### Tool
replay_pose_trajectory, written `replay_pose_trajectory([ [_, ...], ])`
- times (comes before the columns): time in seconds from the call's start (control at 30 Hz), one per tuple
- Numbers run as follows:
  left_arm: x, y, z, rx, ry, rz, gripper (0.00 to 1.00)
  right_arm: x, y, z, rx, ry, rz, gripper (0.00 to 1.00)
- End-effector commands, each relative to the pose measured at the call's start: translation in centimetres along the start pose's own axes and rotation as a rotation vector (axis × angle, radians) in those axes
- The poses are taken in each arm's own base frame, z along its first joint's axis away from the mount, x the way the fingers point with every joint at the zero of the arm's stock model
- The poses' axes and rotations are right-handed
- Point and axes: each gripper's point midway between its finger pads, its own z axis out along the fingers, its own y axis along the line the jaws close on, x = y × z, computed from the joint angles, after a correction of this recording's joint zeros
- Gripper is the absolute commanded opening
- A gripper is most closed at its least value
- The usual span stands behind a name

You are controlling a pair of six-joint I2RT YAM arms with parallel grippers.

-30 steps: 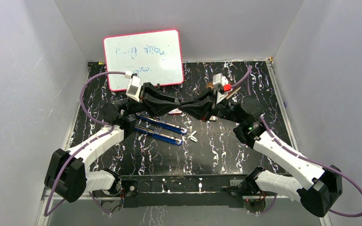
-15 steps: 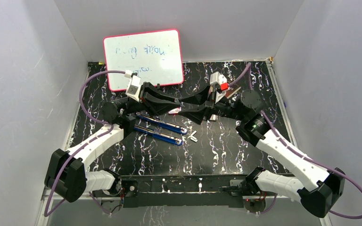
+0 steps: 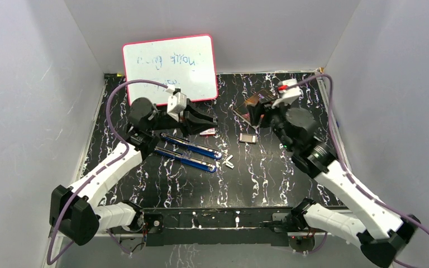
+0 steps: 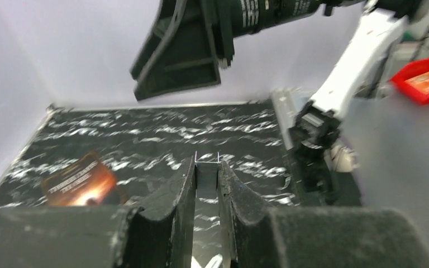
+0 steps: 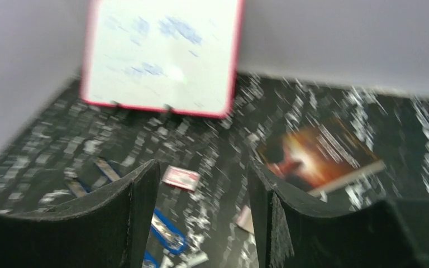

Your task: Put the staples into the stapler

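Your left gripper (image 4: 206,161) is nearly closed, pinching a thin silvery staple strip (image 4: 206,177) above mid-bench (image 3: 279,178). Your right gripper (image 5: 202,167) is spread wide and empty. Loose staples (image 3: 229,162) lie just beside the blue stapler (image 3: 192,147).

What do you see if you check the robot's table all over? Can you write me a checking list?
Surface: black marbled table, lying flat.
Job's things: blue stapler lying opened out; loose staples beside its right end.
Clutter: small box with a pink-red label; small pale piece; orange-brown book.
Grippers: left gripper almost closed and seems to pinch a thin grey strip, maybe staples; right gripper open with nothing in it.
Cables: purple cables loop off both arms, up above the things on the table.
Surroundings: whiteboard leaning at the back; white walls around.
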Motion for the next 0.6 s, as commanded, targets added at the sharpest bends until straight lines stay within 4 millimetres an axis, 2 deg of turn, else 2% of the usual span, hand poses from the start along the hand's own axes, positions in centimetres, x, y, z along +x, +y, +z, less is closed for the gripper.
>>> replay_pose_trajectory([
  [0.0, 3.4, 1.8, -1.1, -0.118, 0.234, 0.076, 0.00, 6.1, -6.0, 1.6, 0.335, 0.211, -0.002, 0.67],
  [0.07, 5.5, 2.1, -1.2, -0.123, 0.312, 0.062, 0.00, 8.3, -6.6, 2.5, 0.317, 0.290, 0.052, 0.67],
  [0.1, 6.6, 1.8, -1.1, -0.117, 0.348, 0.056, 0.00, 9.4, -7.1, 2.9, 0.297, 0.329, 0.099, 0.67],
  [0.13, 7.8, 1.5, -1.0, -0.111, 0.385, 0.056, 0.00, 10.6, -8.4, 3.1, 0.293, 0.364, 0.165, 0.68],
  [0.17, 9.1, 1.0, -0.8, -0.097, 0.426, 0.064, 0.00, 11.6, -8.4, 3.2, 0.254, 0.394, 0.224, 0.68],
  [0.2, 10.6, 0.8, -0.8, -0.101, 0.478, 0.073, 0.00, 12.3, -9.7, 3.2, 0.256, 0.407, 0.290, 0.68],
  [0.3, 15.1, -0.9, -0.3, -0.059, 0.627, 0.098, 0.00, 13.9, -11.1, 2.8, 0.228, 0.422, 0.395, 0.68],
  [0.4, 19.6, -2.8, 0.2, 0.014, 0.767, 0.122, 0.00, 14.4, -12.0, 2.1, 0.226, 0.416, 0.451, 0.68],
  [0.47, 22.7, -3.6, 0.0, 0.058, 0.867, 0.145, 0.00, 14.2, -12.6, 1.7, 0.239, 0.392, 0.477, 0.68],
  [0.57, 26.2, -4.1, -0.7, 0.110, 0.999, 0.179, 0.00, 13.2, -13.2, 1.0, 0.254, 0.340, 0.479, 0.68],
])
